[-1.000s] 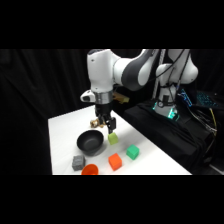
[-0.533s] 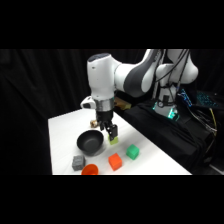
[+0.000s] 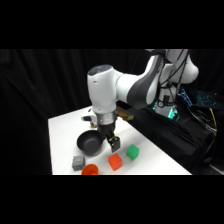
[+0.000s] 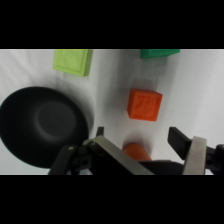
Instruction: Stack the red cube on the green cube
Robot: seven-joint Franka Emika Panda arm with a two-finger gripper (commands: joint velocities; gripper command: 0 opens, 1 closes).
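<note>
The red cube (image 3: 115,161) sits near the table's front edge, with the green cube (image 3: 132,152) just to its right and a little further back. My gripper (image 3: 113,144) hangs above the table just behind the red cube, beside the black bowl. In the wrist view the red cube (image 4: 144,104) lies ahead of the open gripper (image 4: 140,137), nothing between its fingers. The green cube (image 4: 159,53) is cut by the top edge there.
A black bowl (image 3: 91,142) stands left of the gripper. A grey cube (image 3: 78,161) and a round orange-red object (image 3: 90,170) lie at the front left. A yellow-green cube (image 4: 73,61) lies beyond the bowl (image 4: 42,125) in the wrist view, the round object (image 4: 136,150) under the fingers.
The arm has swung forward and lower, from over the yellow-green cube toward the table's front, so the gripper now hangs close behind the red cube.
</note>
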